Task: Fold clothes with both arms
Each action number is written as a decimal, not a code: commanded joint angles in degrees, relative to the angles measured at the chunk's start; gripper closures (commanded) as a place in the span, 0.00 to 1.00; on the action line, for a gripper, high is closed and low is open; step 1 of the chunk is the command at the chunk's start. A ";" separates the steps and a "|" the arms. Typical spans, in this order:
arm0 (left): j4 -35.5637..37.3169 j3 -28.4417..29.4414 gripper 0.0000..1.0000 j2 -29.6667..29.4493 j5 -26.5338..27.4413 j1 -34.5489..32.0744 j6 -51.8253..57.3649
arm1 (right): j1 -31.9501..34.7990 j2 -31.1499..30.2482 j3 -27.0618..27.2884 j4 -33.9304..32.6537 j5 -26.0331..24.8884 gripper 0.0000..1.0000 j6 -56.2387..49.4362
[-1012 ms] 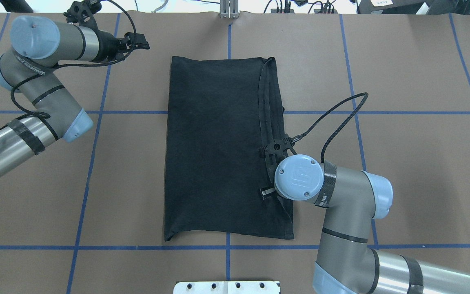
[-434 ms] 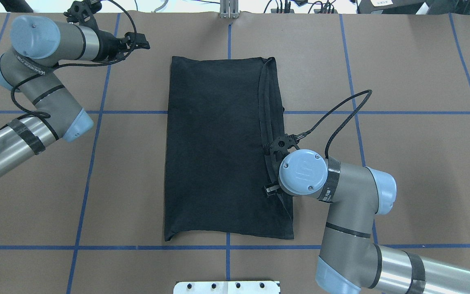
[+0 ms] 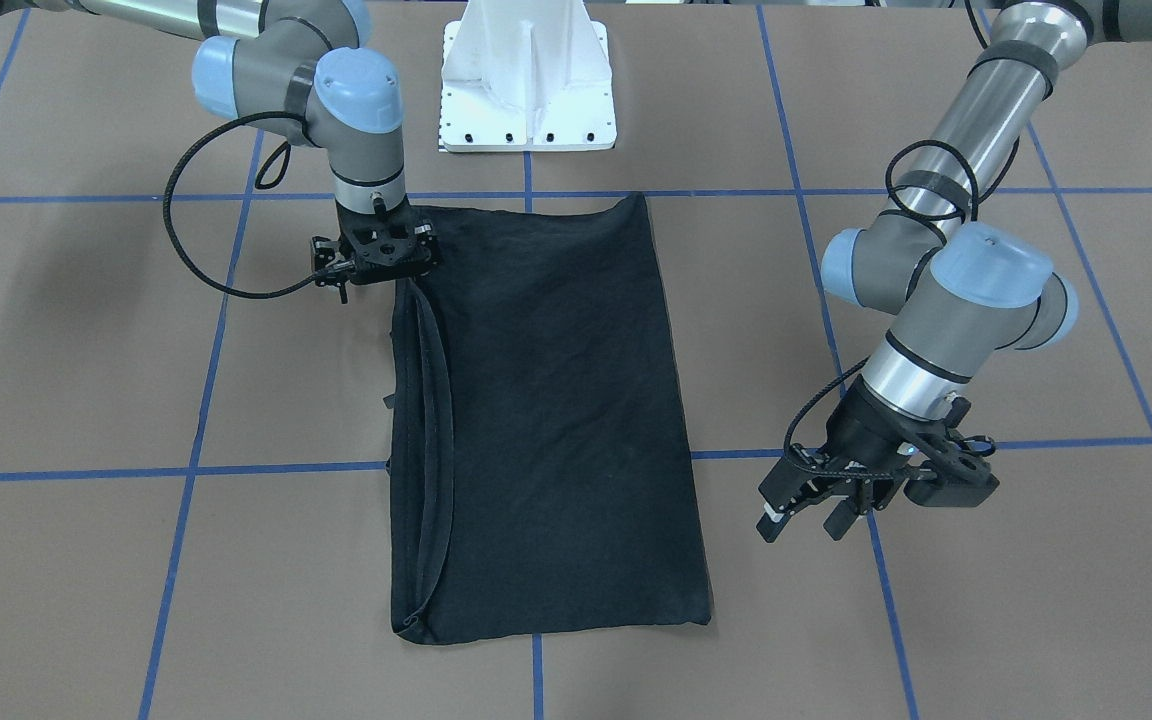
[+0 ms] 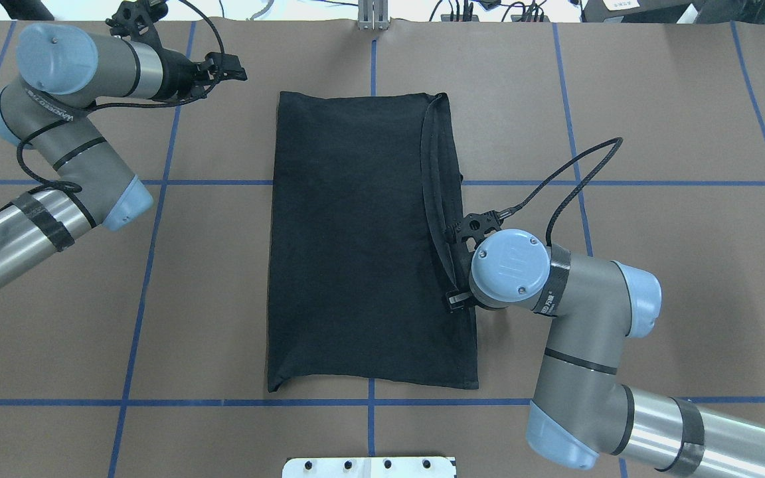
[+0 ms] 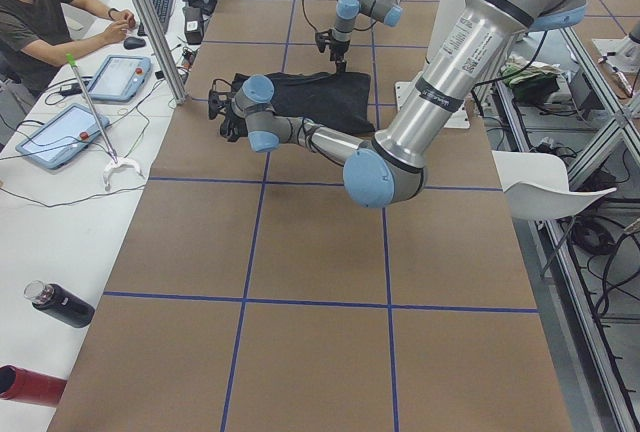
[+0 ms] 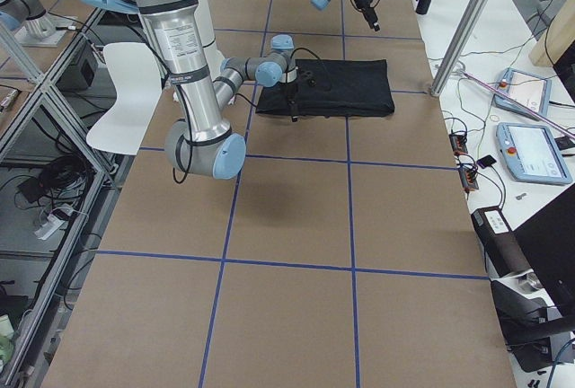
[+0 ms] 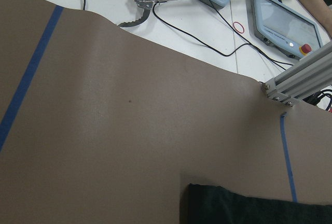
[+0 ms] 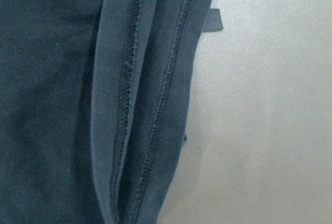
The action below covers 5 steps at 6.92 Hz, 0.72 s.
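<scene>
Right gripper (image 3: 381,255) shifted outward to the shirt's (image 4: 356,245) hemmed right edge, jaw state can't tell; left gripper (image 3: 808,515) off its far-left corner, fingers spread, empty; shirt flat on table (image 4: 655,133), long rectangle, so lengthwise folds look done, cross fold left.

Bright, even overhead light; soft shadows; sharp views, slightly hazy right wrist close-up
</scene>
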 commanded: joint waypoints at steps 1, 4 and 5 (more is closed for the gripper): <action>0.53 -0.36 0.00 -0.03 -0.19 0.12 -0.14 | 1.80 -1.76 0.19 0.23 1.32 0.02 -1.56; 0.71 -0.36 0.00 0.15 -0.19 0.12 0.04 | 5.40 -0.27 0.98 0.14 5.70 0.02 -1.74; 0.71 -0.36 0.00 0.15 -0.27 0.12 0.04 | 6.55 1.91 0.72 0.14 5.72 0.01 -2.00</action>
